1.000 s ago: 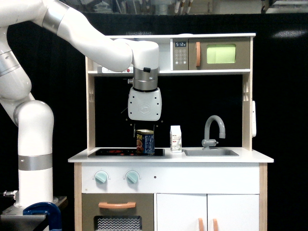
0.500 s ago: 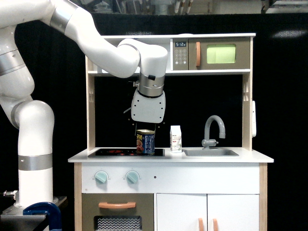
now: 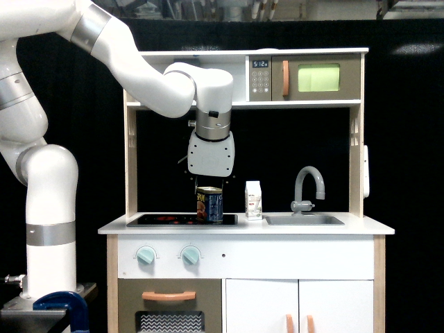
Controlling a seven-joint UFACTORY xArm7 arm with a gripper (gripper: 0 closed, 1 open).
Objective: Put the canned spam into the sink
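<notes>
The canned spam (image 3: 209, 204) stands on the black stovetop (image 3: 182, 220), apart from the sink (image 3: 304, 220), while the gripper (image 3: 206, 182) directly above shows dark fingers too indistinct to judge its opening.

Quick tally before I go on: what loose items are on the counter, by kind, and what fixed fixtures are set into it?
Canned spam: 1, on the stovetop
Milk carton: 1, between the can and the sink
Stovetop: 1
Sink: 1
Faucet: 1
Total: 2 loose items, 3 fixtures, 5 in all.
</notes>
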